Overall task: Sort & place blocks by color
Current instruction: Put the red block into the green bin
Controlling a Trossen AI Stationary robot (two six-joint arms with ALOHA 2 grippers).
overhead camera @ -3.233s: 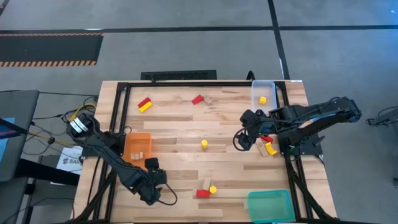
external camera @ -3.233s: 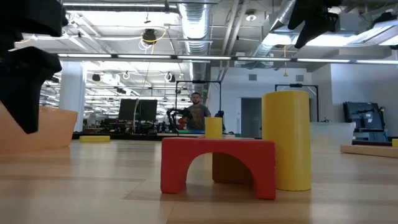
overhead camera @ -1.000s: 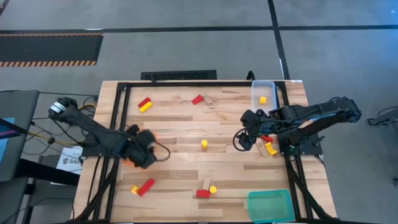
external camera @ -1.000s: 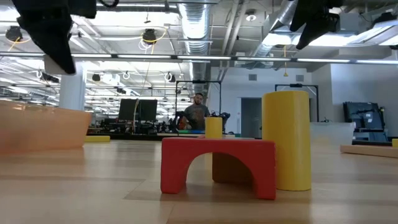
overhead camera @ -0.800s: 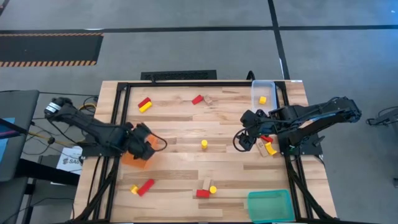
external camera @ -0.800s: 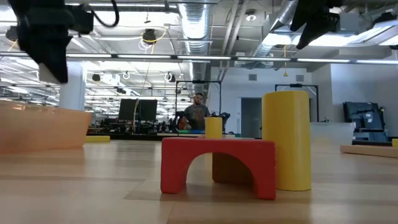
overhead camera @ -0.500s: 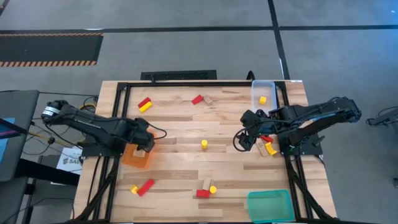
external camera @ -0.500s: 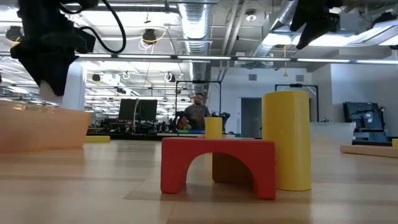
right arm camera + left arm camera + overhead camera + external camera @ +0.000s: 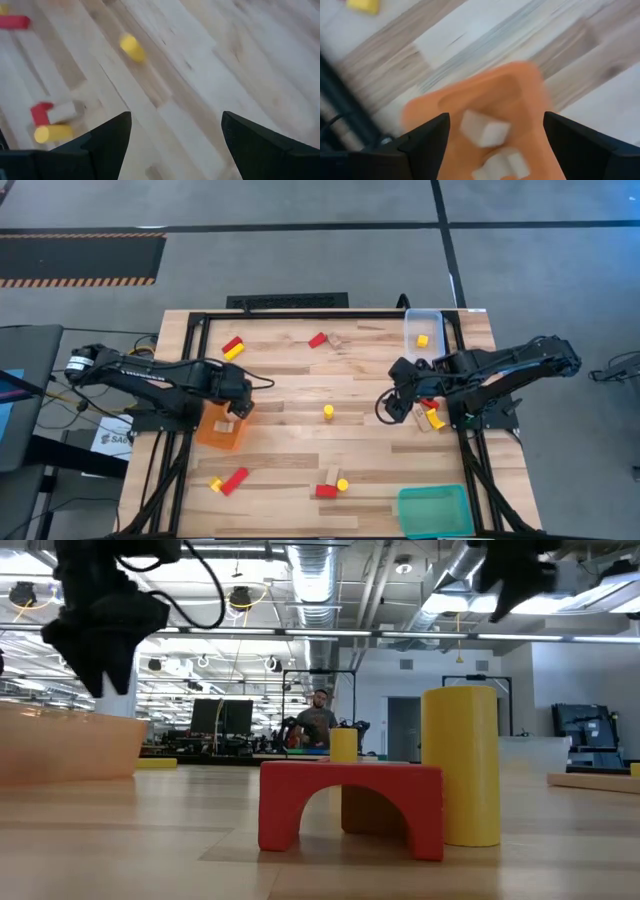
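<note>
On the tabletop (image 9: 300, 380), the orange tray (image 9: 214, 432) holds light wood blocks (image 9: 485, 131) beneath the left end effector (image 9: 238, 408), its fingers spread and empty, while the right end effector (image 9: 392, 406) hangs wide open far across from that tray, beside red and yellow blocks (image 9: 432, 416).

The left hand (image 9: 238, 402) hides part of the orange tray (image 9: 218, 432). Its blocks (image 9: 485, 131) look blurry.
</note>
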